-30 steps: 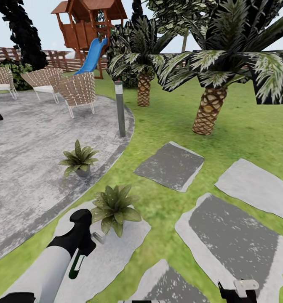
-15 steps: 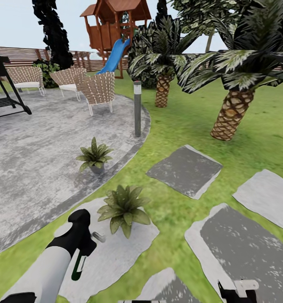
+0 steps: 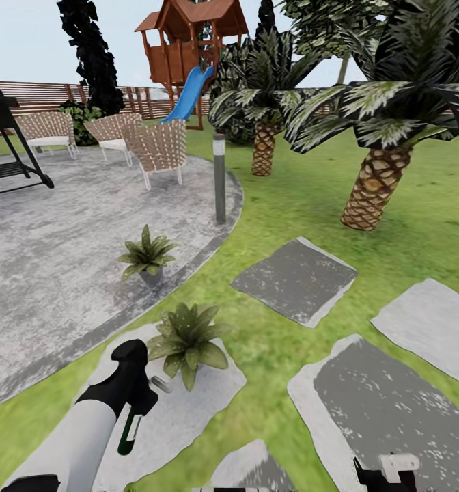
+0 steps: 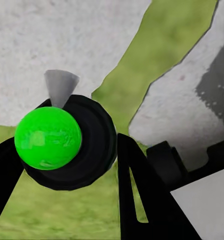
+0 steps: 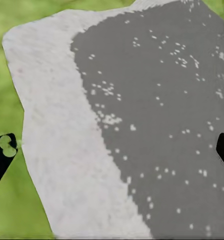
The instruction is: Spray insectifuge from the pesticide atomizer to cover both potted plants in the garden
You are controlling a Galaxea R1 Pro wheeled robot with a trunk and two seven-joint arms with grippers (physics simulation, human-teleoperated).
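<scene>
One tool (image 3: 135, 403) clamps the pesticide atomizer (image 3: 128, 430).

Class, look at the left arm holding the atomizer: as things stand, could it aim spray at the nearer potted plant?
Probably yes. The left claw holds the atomizer beside the nearer potted plant, with bare stepping stone between them.

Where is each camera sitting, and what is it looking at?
Head view: up on the head, looking down at the garden, nearer potted plant; left gripper holds the atomizer.
Left wrist view: by the left gripper, facing the atomizer; fingers show.
Right wrist view: facing down at a stepping stone; fingertips show.
Shared: atomizer.
</scene>
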